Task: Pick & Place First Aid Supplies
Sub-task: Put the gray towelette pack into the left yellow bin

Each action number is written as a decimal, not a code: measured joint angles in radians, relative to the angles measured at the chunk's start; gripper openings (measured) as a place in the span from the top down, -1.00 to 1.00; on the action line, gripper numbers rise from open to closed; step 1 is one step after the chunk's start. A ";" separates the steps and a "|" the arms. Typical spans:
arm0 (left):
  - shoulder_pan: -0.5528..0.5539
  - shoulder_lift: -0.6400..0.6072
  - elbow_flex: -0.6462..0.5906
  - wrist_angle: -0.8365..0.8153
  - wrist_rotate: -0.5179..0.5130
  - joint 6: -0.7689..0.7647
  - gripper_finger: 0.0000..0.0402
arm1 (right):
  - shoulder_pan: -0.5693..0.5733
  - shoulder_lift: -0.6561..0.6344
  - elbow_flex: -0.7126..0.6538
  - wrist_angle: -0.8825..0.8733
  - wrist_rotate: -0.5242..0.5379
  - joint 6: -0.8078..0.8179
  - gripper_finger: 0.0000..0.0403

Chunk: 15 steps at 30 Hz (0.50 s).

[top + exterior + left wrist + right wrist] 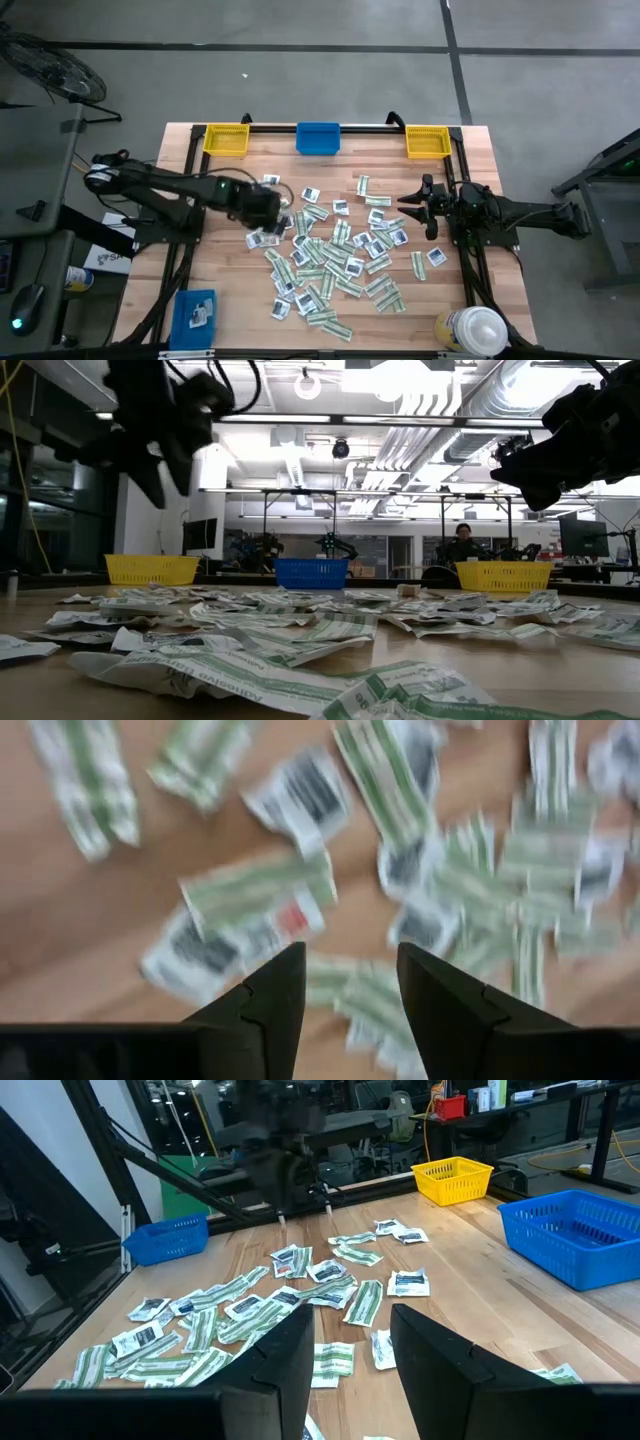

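The first aid supplies (335, 250) lie scattered flat over the middle of the wooden table: small white packets with dark marks and green-and-white strips. My left gripper (275, 210) hangs above the left edge of the pile and points steeply down. In the left wrist view it (350, 990) is open, with packets (260, 910) on the table below it and nothing between the fingers. My right gripper (410, 205) waits level at the pile's right edge, raised off the table. It (350, 1350) is open and holds nothing.
Along the far edge stand a yellow bin (226, 139), a blue bin (318, 138) and another yellow bin (427, 142). A blue bin (195, 312) holding a packet sits at the near left. A white-capped bottle (475, 330) stands at the near right.
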 joint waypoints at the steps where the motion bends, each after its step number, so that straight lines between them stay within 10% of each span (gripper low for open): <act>1: 0.028 0.000 0.000 -0.002 -0.006 0.008 0.21 | 0.000 0.000 0.000 0.000 0.000 0.000 0.36; 15: 0.422 0.120 0.000 -0.010 0.037 0.461 0.21 | 0.000 0.000 0.000 0.000 0.000 0.000 0.36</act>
